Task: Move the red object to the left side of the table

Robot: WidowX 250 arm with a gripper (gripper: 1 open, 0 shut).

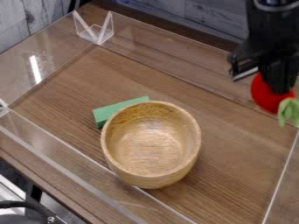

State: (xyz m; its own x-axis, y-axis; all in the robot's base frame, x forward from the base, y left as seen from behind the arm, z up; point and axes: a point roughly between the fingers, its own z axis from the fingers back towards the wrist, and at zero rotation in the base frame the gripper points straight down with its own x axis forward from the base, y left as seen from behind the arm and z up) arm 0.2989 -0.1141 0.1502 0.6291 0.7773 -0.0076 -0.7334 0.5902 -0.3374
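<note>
the red object was up at the right side of the camera view, clenched in the gripper, which had closed around its upper part. its rounded red body showed beneath the dark fingers, and the light-green leafy stem hung at its lower end, a little blurred. it looked lifted, over the right part of the table as the camera saw it. the black arm reached in from the top right corner, its outline smeared.

well apart from the fruit, toward the lower middle of the view, the round wooden bowl stood upright on the brown wood-grain top, its pale inside facing up. just beside the bowl, at its upper left, lay the flat green piece, its right end near the rim.

farther out, a clear acrylic wall ran along the left edge of the table. near the upper left corner was a small clear angular piece. dark cables curled at the bottom left, outside the tabletop.
</note>
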